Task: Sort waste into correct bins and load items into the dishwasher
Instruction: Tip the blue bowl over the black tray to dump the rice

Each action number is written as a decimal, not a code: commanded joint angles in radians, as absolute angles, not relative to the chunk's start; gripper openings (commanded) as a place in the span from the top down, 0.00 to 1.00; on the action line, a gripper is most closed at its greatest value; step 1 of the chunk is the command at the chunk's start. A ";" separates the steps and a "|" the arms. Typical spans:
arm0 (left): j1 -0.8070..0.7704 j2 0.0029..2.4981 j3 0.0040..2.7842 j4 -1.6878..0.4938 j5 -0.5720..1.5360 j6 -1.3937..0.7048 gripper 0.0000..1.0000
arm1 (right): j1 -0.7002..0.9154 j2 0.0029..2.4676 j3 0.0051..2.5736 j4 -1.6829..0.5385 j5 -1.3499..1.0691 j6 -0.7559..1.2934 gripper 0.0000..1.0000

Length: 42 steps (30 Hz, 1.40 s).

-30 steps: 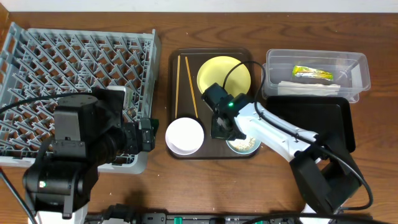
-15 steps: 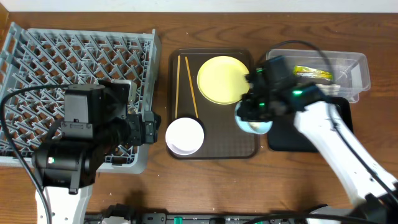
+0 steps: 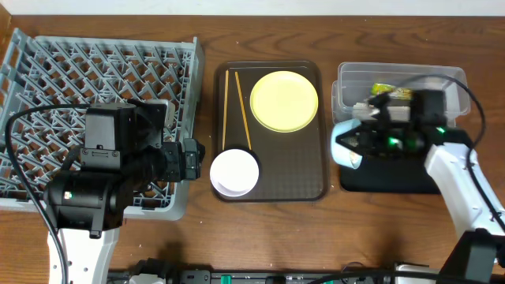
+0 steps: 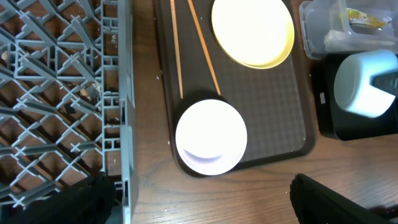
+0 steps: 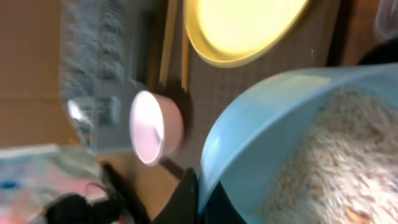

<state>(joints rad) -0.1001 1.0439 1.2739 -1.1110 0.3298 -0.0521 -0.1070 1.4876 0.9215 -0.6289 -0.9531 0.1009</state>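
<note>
My right gripper [image 3: 368, 143] is shut on the rim of the light-blue bowl [image 3: 346, 144] and holds it tipped on its side over the left edge of the black tray [image 3: 398, 172]. In the right wrist view the jaws [image 5: 202, 194] pinch the bowl's wall [image 5: 261, 124], and rice-like crumbs [image 5: 339, 162] lie inside. The clear tub [image 3: 450, 83] holds the green-yellow wrapper [image 3: 392, 91] and a white napkin. The yellow plate [image 3: 284, 101], chopsticks [image 3: 237, 106] and white bowl [image 3: 234, 172] lie on the brown tray. My left gripper [image 4: 199, 199] is open and empty beside the grey dish rack [image 3: 95, 79].
The dark brown serving tray [image 3: 300, 170] lies between the rack and the bins. The rack's right wall [image 4: 121, 124] stands close to my left gripper's left finger. The right arm's cable arcs over the clear tub.
My right gripper lifted the light-blue bowl off the brown tray, carried it right to the black tray and tipped it on its side. The left arm has barely moved.
</note>
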 commanded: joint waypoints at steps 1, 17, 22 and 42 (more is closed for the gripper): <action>-0.101 1.045 1.275 -1.113 0.319 -0.057 0.06 | -0.189 1.485 0.858 -0.563 -1.269 0.036 0.99; -0.101 1.045 1.275 -1.113 0.319 -0.057 0.05 | -0.337 1.485 0.723 -0.475 -1.515 -0.064 0.99; -0.101 1.045 1.275 -1.113 0.319 -0.057 0.05 | -0.337 1.485 0.723 -0.472 -1.508 -0.062 0.99; -0.101 1.045 1.275 -1.102 0.320 -0.057 0.05 | -0.331 1.483 0.723 -0.408 -1.373 0.104 0.99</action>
<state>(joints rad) -0.1001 1.0439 1.2739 -1.1019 0.3298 -0.0521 -0.3325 1.4876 0.7235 -0.4088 -1.3594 0.0460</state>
